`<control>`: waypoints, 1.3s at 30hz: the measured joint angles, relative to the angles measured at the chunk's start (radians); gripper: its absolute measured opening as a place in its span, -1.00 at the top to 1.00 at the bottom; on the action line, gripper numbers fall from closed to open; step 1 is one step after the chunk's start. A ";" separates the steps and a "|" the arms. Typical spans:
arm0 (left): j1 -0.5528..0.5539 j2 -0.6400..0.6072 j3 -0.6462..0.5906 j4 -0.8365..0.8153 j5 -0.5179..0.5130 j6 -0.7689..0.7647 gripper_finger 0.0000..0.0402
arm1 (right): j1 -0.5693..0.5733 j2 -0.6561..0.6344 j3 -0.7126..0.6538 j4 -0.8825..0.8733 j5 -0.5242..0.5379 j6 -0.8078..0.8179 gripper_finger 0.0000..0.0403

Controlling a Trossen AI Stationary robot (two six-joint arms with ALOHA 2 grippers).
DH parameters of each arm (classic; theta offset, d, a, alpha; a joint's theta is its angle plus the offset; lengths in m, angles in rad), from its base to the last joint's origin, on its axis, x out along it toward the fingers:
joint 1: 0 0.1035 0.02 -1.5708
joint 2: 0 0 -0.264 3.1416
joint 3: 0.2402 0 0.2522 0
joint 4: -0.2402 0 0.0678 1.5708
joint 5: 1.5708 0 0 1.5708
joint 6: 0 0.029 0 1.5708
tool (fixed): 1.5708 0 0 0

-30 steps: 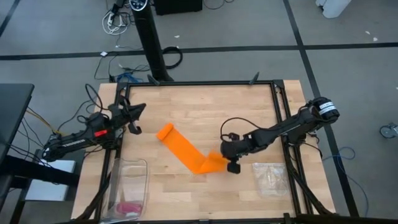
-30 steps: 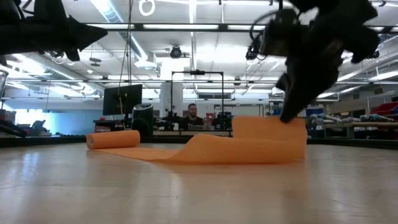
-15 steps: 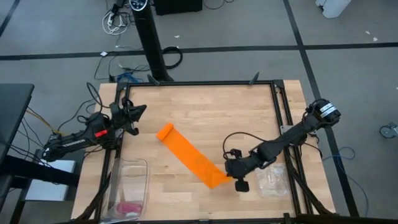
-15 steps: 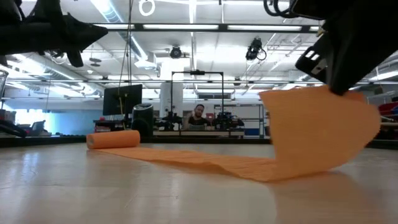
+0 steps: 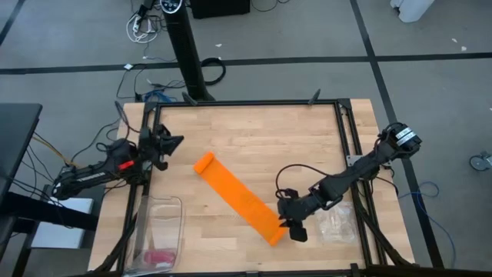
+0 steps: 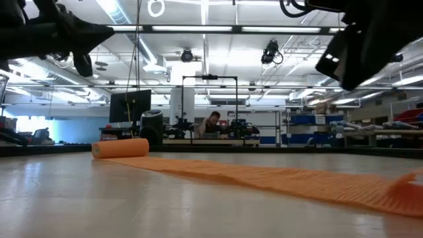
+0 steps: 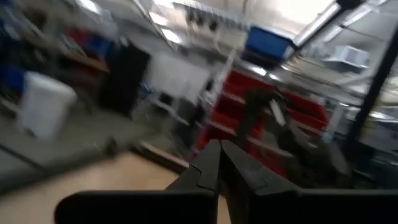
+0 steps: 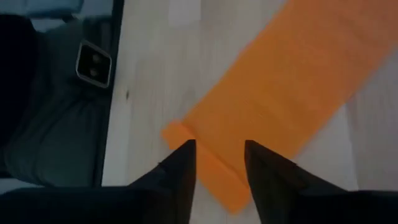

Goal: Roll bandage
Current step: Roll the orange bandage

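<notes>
Table point(image 5: 254, 131): light wood planks, matte, rectangular, dark metal frame round the edges. Bandage point(image 5: 238, 198): bright orange stretchy fabric, plain, fine woven texture, laid out flat as a long band running diagonally from mid-table toward the near right; far end is a small tight cylinder roll point(image 6: 120, 147), near end has a small fold at its tip point(image 8: 177, 134), seen in the right wrist view. In the low view the strip lies flat on the wood with slight ripples, the near end lifted a bit at the right. Clear plastic tray point(image 5: 157, 231): rigid, rectangular, rounded corners, at the near left corner, with a small pink bundle point(image 5: 160, 256) inside at its near end. Clear zip bag point(image 5: 338, 219): soft, crinkled, near the right edge, just beside the right gripper. Right gripper point(image 5: 295, 228): over the strip's near end, fingers point(image 8: 180, 168) parted to a moderate gap, nothing between them; the fold end sits below the gap, and I can't tell if the tips touch the fabric. Left gripper point(image 5: 171, 143): off the wood, raised by the left edge near the far left corner, well apart from the bandage, fingers nearly together with only a thin slit showing in the left wrist view, holding nothing. Nothing lies across the strip between roll and free end. A person sits at a desk in the room behind, far off.
</notes>
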 joint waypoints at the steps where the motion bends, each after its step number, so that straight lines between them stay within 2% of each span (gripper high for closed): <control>1: 0.000 0.005 0.000 -0.015 0.031 -0.033 0.83 | -0.006 0.000 0.000 0.011 0.000 -0.012 0.26; 4: -0.011 0.022 0.000 -0.061 0.100 -0.111 0.70 | -0.021 0.000 0.000 0.019 0.000 -0.052 0.22; 7: -0.032 0.045 0.000 -0.121 0.104 -0.113 0.57 | -0.038 0.000 0.000 0.017 0.000 -0.082 0.23; 14: -0.082 0.152 0.000 -0.252 0.048 0.068 0.50 | -0.077 0.000 0.000 0.016 0.000 -0.132 0.25; 17: -0.112 0.206 0.000 -0.253 0.038 0.224 0.54 | -0.088 0.000 0.000 0.016 0.000 -0.152 0.25; 21: -0.136 0.291 0.000 -0.299 -0.079 0.347 0.62 | -0.102 0.000 0.000 0.016 0.001 -0.171 0.27; 26: -0.146 0.438 0.001 -0.356 -0.251 0.348 0.78 | -0.119 0.000 0.000 0.015 0.001 -0.197 0.33; 29: -0.146 0.527 0.001 -0.318 -0.216 0.354 0.89 | -0.130 0.000 0.000 0.015 0.002 -0.207 0.39; 33: -0.163 0.594 0.064 -0.337 -0.170 0.447 0.94 | -0.142 0.000 0.000 0.015 0.002 -0.213 0.46; 39: -0.214 0.670 0.190 -0.384 -0.130 0.478 0.75 | -0.143 0.000 0.000 0.013 0.000 -0.233 0.49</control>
